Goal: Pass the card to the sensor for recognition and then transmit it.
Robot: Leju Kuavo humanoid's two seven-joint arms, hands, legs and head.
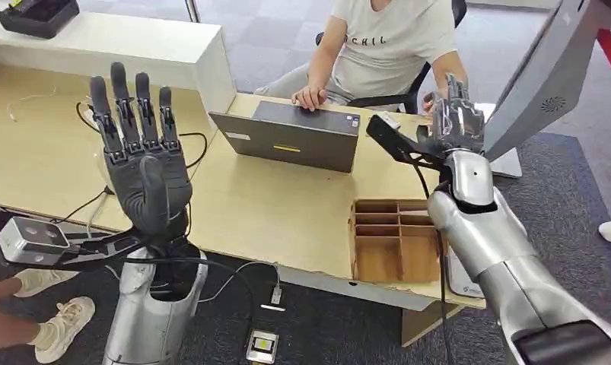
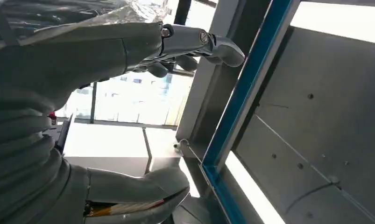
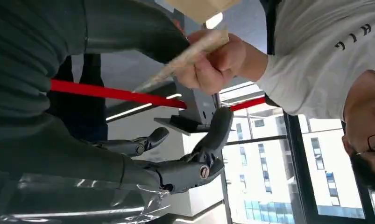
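Handover risk: thin beige card [image 3: 190, 53], pinched by person's hand [image 3: 213, 63] beside right robot hand [image 1: 456, 114] with fingers apart, may drop unless gripped first.

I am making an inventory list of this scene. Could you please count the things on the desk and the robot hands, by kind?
Laptop: 1
Wooden divided tray: 1
Monitor: 1
Dark device at the far corner: 1
Robot hands: 2, the left hand and the right hand
Total: 6
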